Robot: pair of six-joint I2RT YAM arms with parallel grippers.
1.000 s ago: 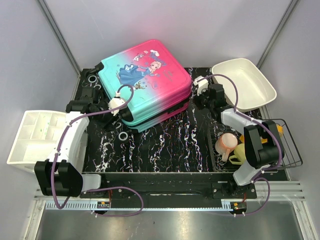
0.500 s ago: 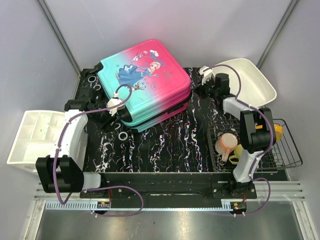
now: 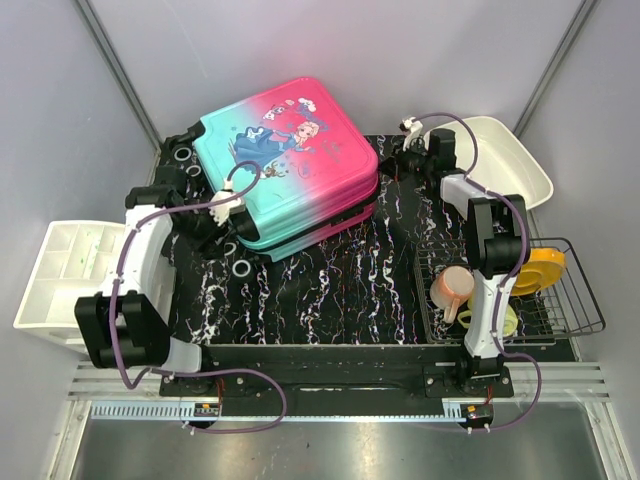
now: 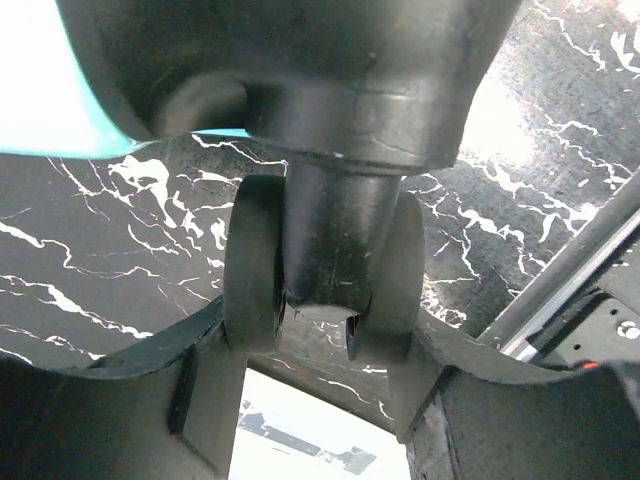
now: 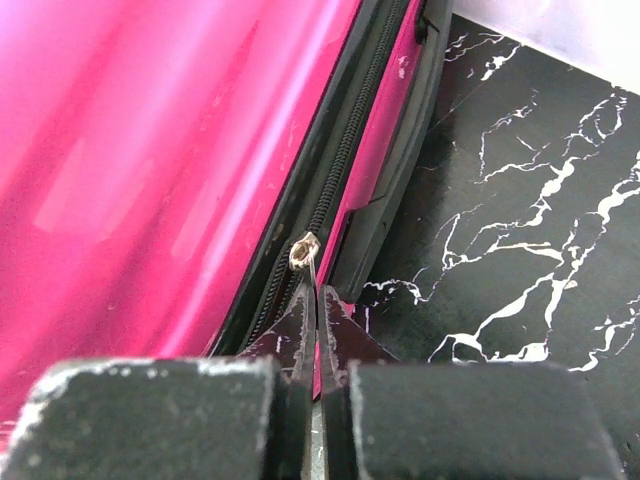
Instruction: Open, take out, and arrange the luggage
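Note:
The luggage [image 3: 290,165] is a pink-to-teal hard-shell suitcase with a princess print. It lies flat and closed at the back left of the black marble table. My left gripper [image 3: 218,222] is at its near left corner, shut on a black wheel caster [image 4: 340,240] below the teal shell [image 4: 50,80]. My right gripper [image 3: 397,163] is at the suitcase's right edge. In the right wrist view its fingertips [image 5: 318,310] are shut on the thin metal zipper pull [image 5: 303,250] beside the pink shell [image 5: 150,150].
A white oval tub [image 3: 510,165] sits at the back right. A wire dish rack [image 3: 570,300] at the right holds a pink cup [image 3: 452,288] and a yellow plate [image 3: 545,270]. A white divided tray [image 3: 70,275] sits at the left. Small rings [image 3: 243,268] lie near the suitcase.
My right gripper has moved toward the back along the suitcase's right edge. The suitcase has shifted slightly left. My left arm has moved a little with it.

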